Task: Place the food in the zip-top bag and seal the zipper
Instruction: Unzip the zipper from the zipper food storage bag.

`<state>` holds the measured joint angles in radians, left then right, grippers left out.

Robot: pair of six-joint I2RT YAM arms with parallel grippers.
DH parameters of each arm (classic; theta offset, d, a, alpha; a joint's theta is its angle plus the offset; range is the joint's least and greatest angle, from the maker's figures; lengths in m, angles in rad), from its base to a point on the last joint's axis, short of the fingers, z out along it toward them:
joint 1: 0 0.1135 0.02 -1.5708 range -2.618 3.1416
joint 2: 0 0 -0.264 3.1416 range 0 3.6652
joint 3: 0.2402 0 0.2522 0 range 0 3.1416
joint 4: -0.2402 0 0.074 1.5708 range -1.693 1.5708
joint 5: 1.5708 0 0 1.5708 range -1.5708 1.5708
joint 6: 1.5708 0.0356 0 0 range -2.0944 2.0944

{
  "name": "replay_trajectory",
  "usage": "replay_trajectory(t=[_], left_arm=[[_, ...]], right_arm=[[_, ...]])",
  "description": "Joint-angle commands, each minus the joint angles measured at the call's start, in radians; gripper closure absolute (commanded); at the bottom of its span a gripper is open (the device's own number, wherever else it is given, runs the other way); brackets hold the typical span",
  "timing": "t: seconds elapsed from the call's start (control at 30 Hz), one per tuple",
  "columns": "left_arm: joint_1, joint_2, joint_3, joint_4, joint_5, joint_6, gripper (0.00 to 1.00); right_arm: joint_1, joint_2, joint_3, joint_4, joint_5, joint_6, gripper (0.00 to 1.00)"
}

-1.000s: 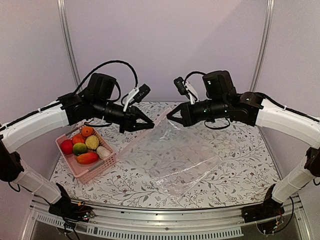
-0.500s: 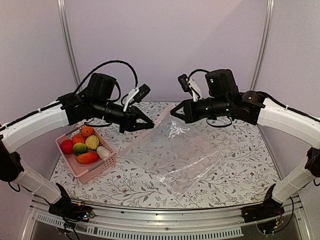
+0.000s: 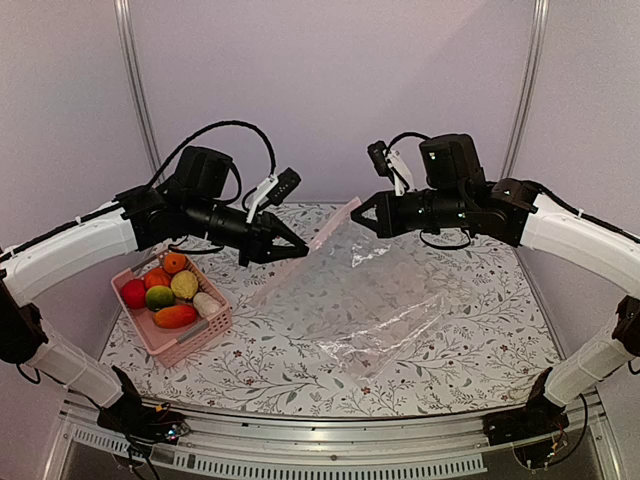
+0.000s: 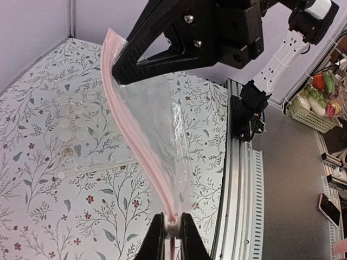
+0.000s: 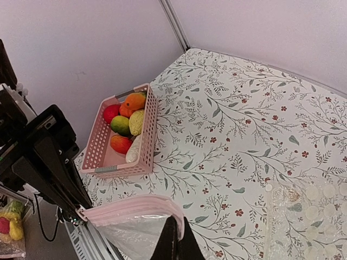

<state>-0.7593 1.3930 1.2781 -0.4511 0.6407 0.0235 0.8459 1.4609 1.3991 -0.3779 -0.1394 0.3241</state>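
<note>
The zip-top bag (image 3: 370,300) hangs from both grippers, its lower part resting on the floral table. Its zipper (image 3: 330,228), a pink strip, runs between them. My left gripper (image 3: 300,250) is shut partway along the zipper (image 4: 130,124), pinched at its fingertips (image 4: 172,227). My right gripper (image 3: 358,212) is shut on one end (image 5: 176,230), where the zipper (image 5: 130,208) curves away to the left. The food (image 3: 170,295), red, orange, green, yellow and white pieces, lies in the pink basket (image 3: 190,340) at the left, apart from both grippers.
The pink basket (image 5: 116,162) stands near the table's left edge. A metal rail (image 3: 320,440) runs along the near edge. Off the table to the side stands another basket of toy food (image 4: 317,103).
My right gripper has moved up and to the right with its end of the zipper, drawing the strip through the left gripper's fingers. The left gripper has stayed put.
</note>
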Motion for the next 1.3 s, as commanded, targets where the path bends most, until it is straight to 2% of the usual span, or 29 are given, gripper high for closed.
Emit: replay_trajectory(t=[0.0, 1.27], left_arm=[[-0.011, -0.005, -0.011, -0.056, 0.027, 0.013, 1.0], [-0.012, -0.008, -0.011, -0.075, 0.002, 0.027, 1.0]], right_arm=[[-0.038, -0.022, -0.006, -0.004, 0.087, 0.004, 1.0], [-0.129, -0.081, 0.003, -0.024, 0.176, -0.04, 1.0]])
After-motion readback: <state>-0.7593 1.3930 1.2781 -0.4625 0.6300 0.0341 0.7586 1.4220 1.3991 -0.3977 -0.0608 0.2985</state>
